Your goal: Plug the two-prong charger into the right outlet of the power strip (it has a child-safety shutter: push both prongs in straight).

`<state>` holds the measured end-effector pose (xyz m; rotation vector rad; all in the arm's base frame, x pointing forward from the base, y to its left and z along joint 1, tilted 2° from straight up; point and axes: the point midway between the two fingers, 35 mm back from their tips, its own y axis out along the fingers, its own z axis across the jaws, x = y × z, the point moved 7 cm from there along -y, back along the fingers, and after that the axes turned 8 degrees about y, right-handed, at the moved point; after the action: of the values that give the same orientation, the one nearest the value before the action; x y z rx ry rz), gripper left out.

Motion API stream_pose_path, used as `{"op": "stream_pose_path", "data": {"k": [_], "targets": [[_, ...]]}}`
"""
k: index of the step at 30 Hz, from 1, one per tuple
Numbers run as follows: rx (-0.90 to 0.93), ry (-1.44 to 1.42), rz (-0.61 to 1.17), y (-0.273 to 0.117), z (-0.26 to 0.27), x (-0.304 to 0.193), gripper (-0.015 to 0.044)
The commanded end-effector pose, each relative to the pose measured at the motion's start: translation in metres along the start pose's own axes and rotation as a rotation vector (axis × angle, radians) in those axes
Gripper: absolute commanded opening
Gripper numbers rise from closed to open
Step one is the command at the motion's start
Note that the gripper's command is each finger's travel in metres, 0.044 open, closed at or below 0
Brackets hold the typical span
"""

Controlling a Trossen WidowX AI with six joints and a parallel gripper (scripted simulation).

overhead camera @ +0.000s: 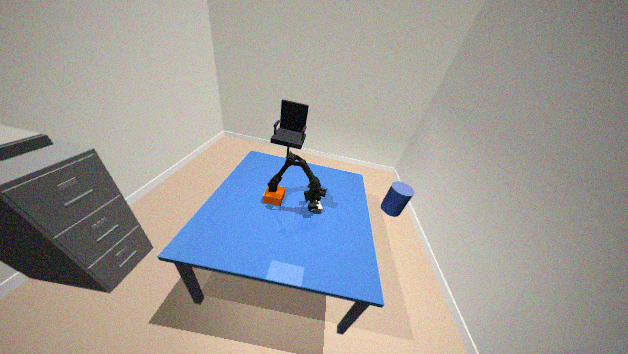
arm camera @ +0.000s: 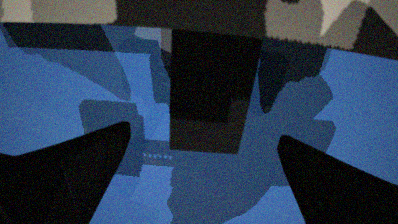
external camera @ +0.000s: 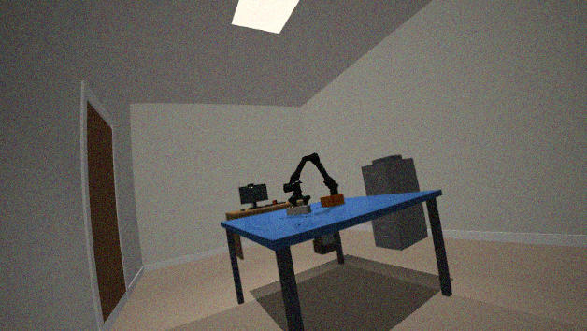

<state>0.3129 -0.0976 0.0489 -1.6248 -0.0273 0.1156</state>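
The pale power strip lies on the blue table; in the top view it is mostly hidden under the arm. In the wrist view its near side crosses the top edge, partly in shadow, and no outlet can be made out. A dark block, seemingly the charger, shows between the fingers beside the strip's near edge. Its prongs cannot be seen. My gripper points down, low beside the strip. It is wide open, with a gap on each side of the block, and holds nothing.
The orange arm base stands on the blue table. Shadows of the arm and fingers fall around the block. A blue bin, a chair and a drawer cabinet stand off the table.
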Motion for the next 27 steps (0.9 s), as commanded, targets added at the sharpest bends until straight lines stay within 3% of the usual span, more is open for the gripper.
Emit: {"op": "stream_pose_path", "data": {"k": [1, 27], "targets": [[0.004, -0.001, 0.003, 0.001, -0.001, -0.007, 0.044], [0.006, 0.002, -0.008, 0.001, -0.004, -0.032, 0.044]]}}
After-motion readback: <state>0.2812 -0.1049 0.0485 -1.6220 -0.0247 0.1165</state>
